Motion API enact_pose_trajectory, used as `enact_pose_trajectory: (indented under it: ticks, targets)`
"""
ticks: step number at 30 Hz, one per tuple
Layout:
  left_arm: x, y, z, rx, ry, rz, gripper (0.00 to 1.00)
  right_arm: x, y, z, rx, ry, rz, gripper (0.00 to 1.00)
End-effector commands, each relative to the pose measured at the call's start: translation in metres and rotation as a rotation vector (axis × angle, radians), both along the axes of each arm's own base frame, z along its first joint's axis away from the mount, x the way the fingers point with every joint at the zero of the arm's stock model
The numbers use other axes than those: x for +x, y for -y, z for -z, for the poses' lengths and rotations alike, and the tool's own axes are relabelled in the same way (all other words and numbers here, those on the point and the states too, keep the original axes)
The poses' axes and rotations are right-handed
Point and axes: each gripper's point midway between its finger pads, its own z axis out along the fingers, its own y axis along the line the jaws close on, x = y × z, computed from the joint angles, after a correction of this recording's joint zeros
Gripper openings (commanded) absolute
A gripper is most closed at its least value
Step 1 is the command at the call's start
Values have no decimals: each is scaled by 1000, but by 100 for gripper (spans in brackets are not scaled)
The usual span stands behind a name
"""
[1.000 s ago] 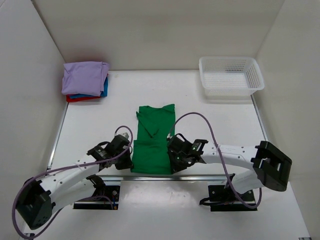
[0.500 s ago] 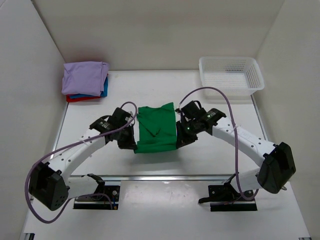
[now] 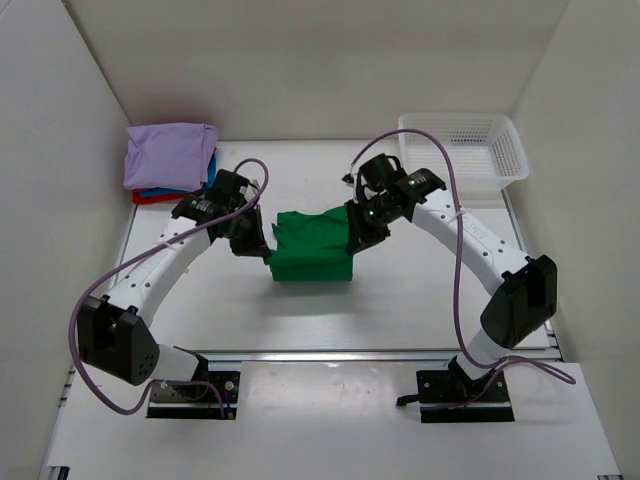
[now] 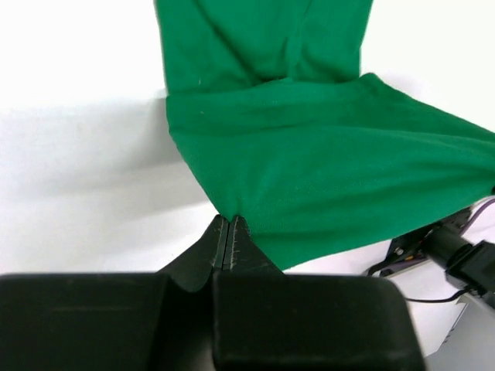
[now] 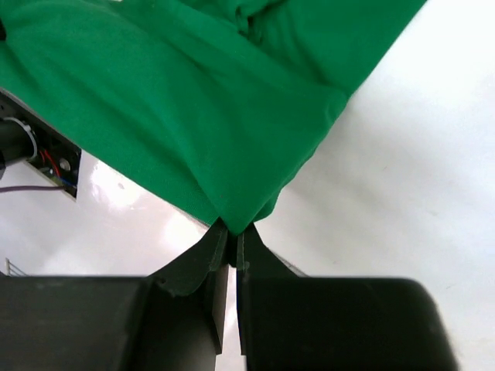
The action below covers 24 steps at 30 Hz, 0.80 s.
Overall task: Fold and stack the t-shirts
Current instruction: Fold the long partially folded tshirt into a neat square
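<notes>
Green t-shirt — where at right now?

> Middle of the table, between the two arms, doubled back over itself. One edge held up off the lower layer — left gripper on one corner, right gripper on the other, both sets of jaws squeezed down to a sliver with a pinch of green cloth between the tips.

So halfway-ish on the task?

> Looks like it. Lavender t-shirt, blue t-shirt and red t-shirt already folded and piled in the far left corner, well apart from the green one. Left to do, probably: laying the held edge down, letting go, maybe one more fold, then over onto the pile.

Anything hard to make out?

> Plenty. Pinched corners buried under the gripper bodies from the top camera. Blue and red mostly covered by lavender, just slivers showing. Collar and sleeves tucked somewhere inside, no telling how neatly. White basket far right, not involved.
</notes>
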Motion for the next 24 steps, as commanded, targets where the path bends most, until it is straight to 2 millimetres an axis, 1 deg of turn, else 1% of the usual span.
enact_pose_trajectory:
  ticks: [1,3,4,5,6,7,8,9,10,11,12,14,15,16,18,19,21,22,23,24]
  targets:
    - [17,-4,-21,-1,55,16,0,19,13,-14,-17,40,1,0]
    - [28,-4,-24,-13,69,7,0,30,13,-13,-20,51,7,0]
    - [34,-7,-22,-14,65,-6,0,35,13,-14,-15,56,7,1]
    - [39,-6,-20,-29,60,-6,0,42,15,-16,-11,69,16,0]
    - [45,-7,-21,-41,68,-12,0,48,15,-9,-18,65,27,0]
    - [47,-3,-16,-51,51,-11,0,54,14,-10,-8,69,27,0]
    - [50,-3,-12,-45,44,-8,0,62,14,-5,-4,67,33,0]
    - [55,-4,-12,-40,56,-18,0,65,14,-5,-2,69,39,0]
    - [58,-3,-5,-31,36,-16,0,73,14,1,0,64,43,0]
    - [64,-4,-2,-25,40,-27,0,80,13,1,6,72,51,0]
    - [67,-5,-1,-28,39,-29,0,82,12,4,9,68,47,0]
    - [74,-3,6,-39,28,-34,0,96,14,11,12,68,61,0]
    - [79,-4,9,-38,31,-39,0,100,15,12,14,69,64,0]
    - [80,-4,13,-38,20,-41,0,103,15,19,9,54,65,0]
    - [87,-3,18,-33,15,-41,0,115,16,21,15,65,67,0]
    - [89,-5,23,-28,6,-45,0,117,17,26,13,55,68,0]
    - [95,-3,29,-29,1,-49,0,127,20,27,12,65,73,0]
    - [99,-2,29,-37,8,-49,0,128,19,29,12,57,76,0]
    - [103,-4,29,-44,8,-61,0,136,23,32,5,60,87,0]
    - [106,-4,29,-47,13,-65,0,138,19,29,18,69,73,0]
